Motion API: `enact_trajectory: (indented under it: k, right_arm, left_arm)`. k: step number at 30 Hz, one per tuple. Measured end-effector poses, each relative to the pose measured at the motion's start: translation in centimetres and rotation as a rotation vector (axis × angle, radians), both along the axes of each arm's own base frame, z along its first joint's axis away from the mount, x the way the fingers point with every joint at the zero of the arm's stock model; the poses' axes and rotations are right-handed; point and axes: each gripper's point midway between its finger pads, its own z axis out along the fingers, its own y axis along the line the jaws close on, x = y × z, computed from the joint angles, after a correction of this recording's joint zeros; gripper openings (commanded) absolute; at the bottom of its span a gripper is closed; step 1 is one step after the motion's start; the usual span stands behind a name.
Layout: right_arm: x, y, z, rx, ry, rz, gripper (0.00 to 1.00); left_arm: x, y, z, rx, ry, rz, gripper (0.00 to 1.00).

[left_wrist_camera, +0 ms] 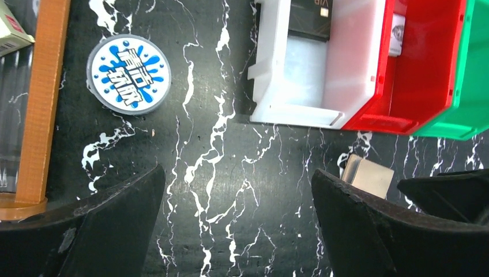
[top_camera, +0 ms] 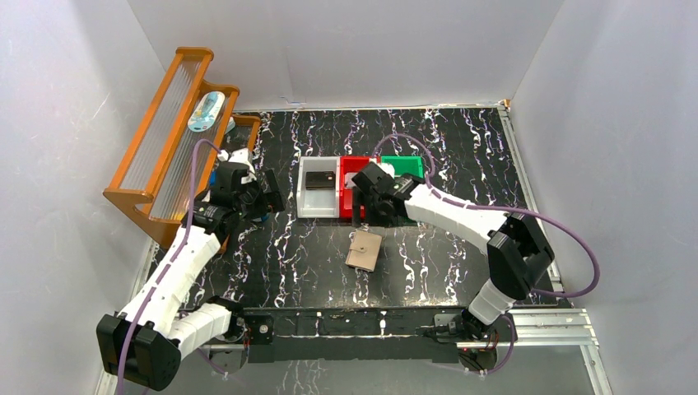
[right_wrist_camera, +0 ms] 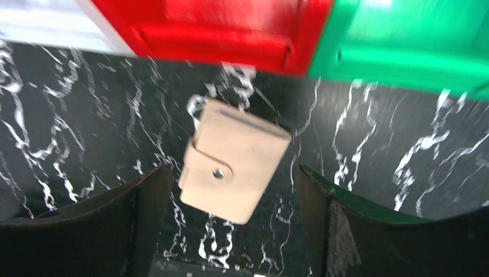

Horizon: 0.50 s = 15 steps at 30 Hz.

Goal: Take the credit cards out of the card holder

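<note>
1. The card holder (top_camera: 363,249) lay flat on the surface (top_camera: 461,148), just in front of the red bin (top_camera: 352,167). It was closed, with its strap (right_wrist_camera: 212,166) snapped over the front. Lying alone on bare surface, it could be reached from above with nothing in the way.
2. The strap probably had to be undone before any card could come out, so the task seemed to be at an early step.
3. The grey bin (top_camera: 311,204), red bin and green bin (top_camera: 403,166) stood side by side behind the holder, likely as places to drop cards. A dark card (top_camera: 319,178) lay in the grey one.
4. The right pincer (right_wrist_camera: 230,179) was open, one jaw on each side of the holder and neither touching it. This looked like lining up for a grasp. The wrist view was blurred, but the tips were above the holder.
5. The right arm reached forward and left from its base, elbow raised, with its wrist bent down at the front of the red bin.
6. The left pincer (left_wrist_camera: 239,184) was spread wide and held nothing. It hung over bare surface between the grey bin and a round blue-and-white lid (left_wrist_camera: 128,74).
7. The left arm stretched forward beside the orange rack (top_camera: 165,140), well apart from the holder and out of the right arm's way.
</note>
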Motion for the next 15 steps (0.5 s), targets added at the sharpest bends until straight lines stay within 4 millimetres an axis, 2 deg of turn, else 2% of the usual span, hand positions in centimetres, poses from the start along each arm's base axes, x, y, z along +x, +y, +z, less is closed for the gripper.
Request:
enact_trajectory:
  k: [3,5,9,13,15]
  right_arm:
    - [-2.5,-1.0,-2.5,0.011,0.098,-0.057,0.85]
    - [-3.4,-1.1,-3.4,0.016,0.142,-0.082,0.84]
    - [-3.9,-0.5,-4.4,0.032,0.185,-0.128,0.78]
    - [-4.1,-0.3,-6.4,0.012,0.220,-0.151,0.67]
    - [-4.5,-0.4,-7.7,-0.003,0.243,-0.152,0.65]
  left_arm:
    - [-0.5,-0.4,-0.6,-0.006,0.009,-0.037,0.98]
    - [-0.8,-0.7,-1.1,-0.011,0.018,-0.064,0.98]
    - [-1.3,-1.2,-2.0,-0.020,0.035,-0.110,0.98]
    - [-1.9,-1.8,-3.1,-0.039,0.055,-0.151,0.98]
    - [-2.2,-2.3,-3.6,-0.057,0.066,-0.177,0.98]
